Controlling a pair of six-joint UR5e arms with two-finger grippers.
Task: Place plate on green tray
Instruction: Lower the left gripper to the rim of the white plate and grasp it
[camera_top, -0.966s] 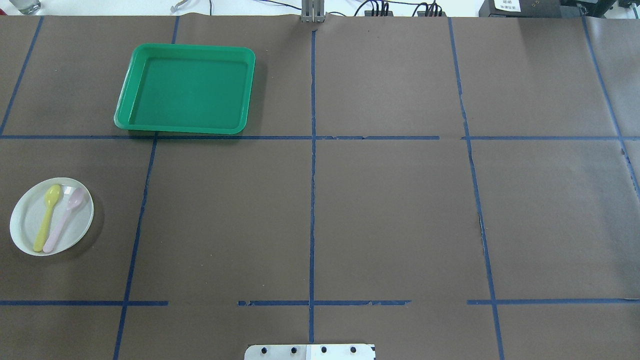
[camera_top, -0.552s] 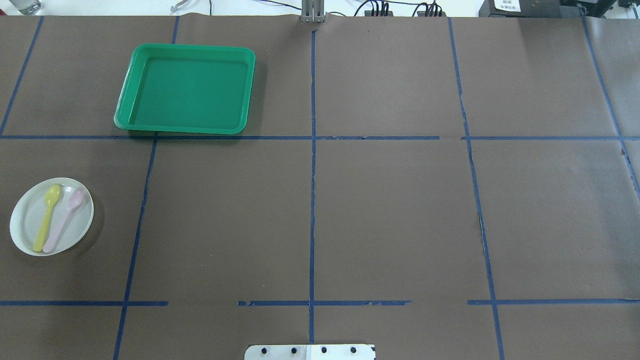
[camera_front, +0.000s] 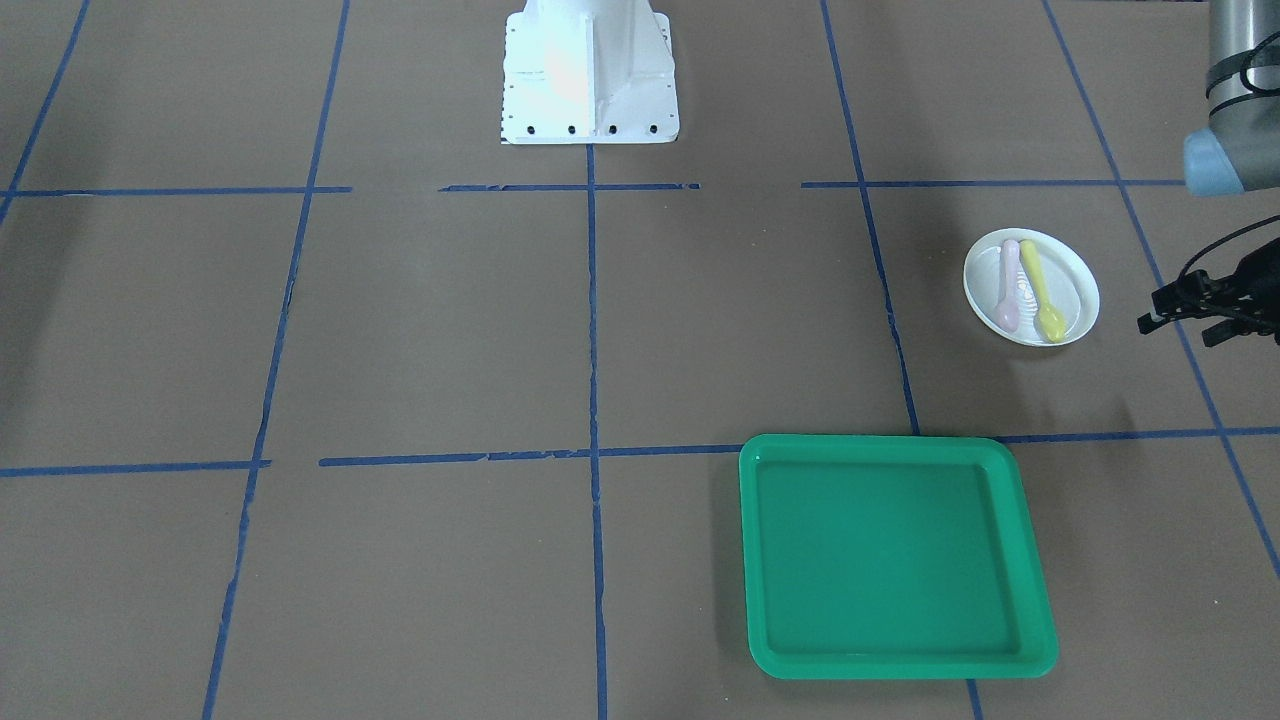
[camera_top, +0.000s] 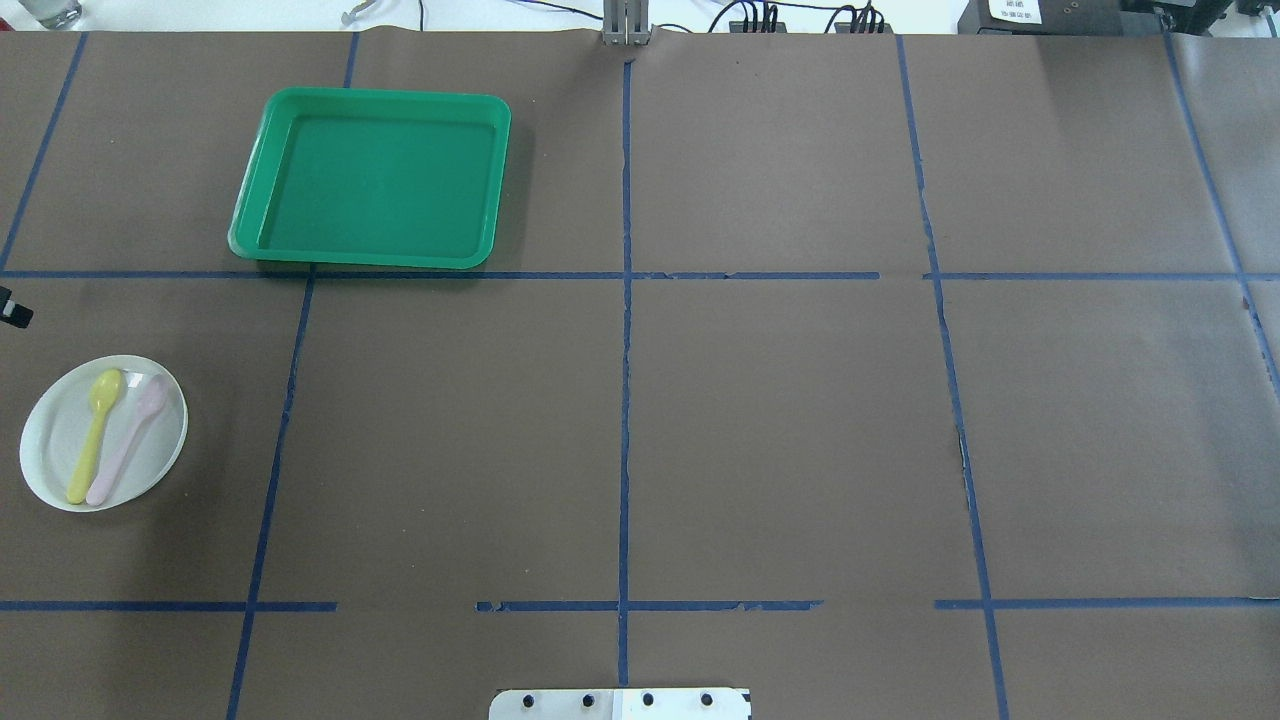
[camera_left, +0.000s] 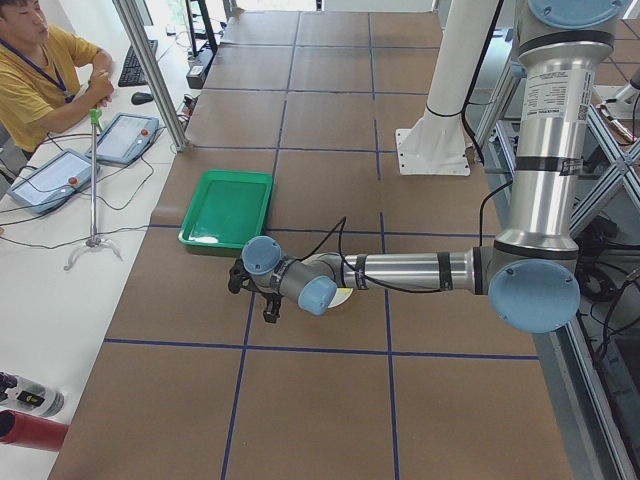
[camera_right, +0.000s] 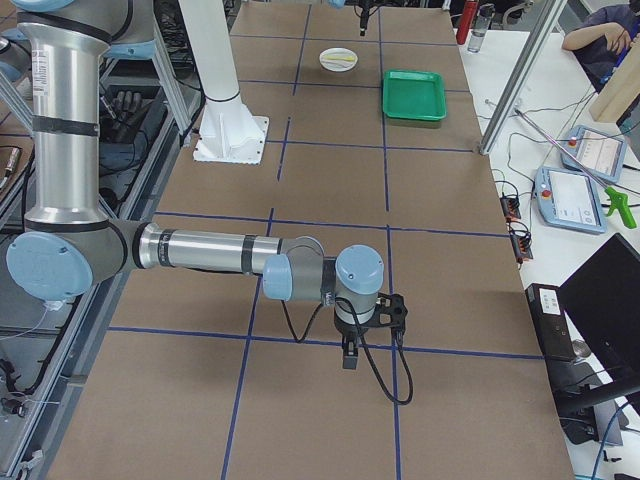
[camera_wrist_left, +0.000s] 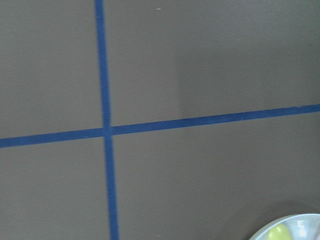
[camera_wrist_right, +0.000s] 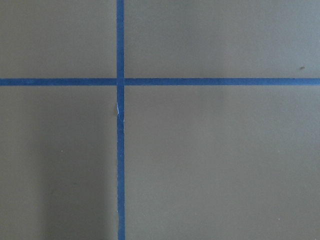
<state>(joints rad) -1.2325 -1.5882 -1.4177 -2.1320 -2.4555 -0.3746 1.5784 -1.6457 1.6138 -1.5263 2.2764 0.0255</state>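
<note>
The white plate (camera_top: 55, 450) lies at the table's left, and a yellow spoon (camera_top: 95, 432) and a pink spoon (camera_top: 130, 438) lie on it. It also shows in the front view (camera_front: 1075, 290), in the right view (camera_right: 339, 60) and at the left wrist view's bottom corner (camera_wrist_left: 300, 227). The green tray (camera_top: 375, 178) lies empty farther back (camera_front: 895, 555). My left gripper (camera_front: 1180, 325) hovers just outside the plate, its fingers apart and empty. My right gripper (camera_right: 368, 335) hangs over bare table far from both; it is open.
The robot's white base (camera_front: 588, 75) stands at the table's near middle. Blue tape lines cross the brown table cover. An operator (camera_left: 40, 70) sits at a side table with tablets and a stand beyond the tray.
A black tip of the left gripper has come into the overhead view at the left edge, above the plate. Plate, spoons and tray have not moved.
</note>
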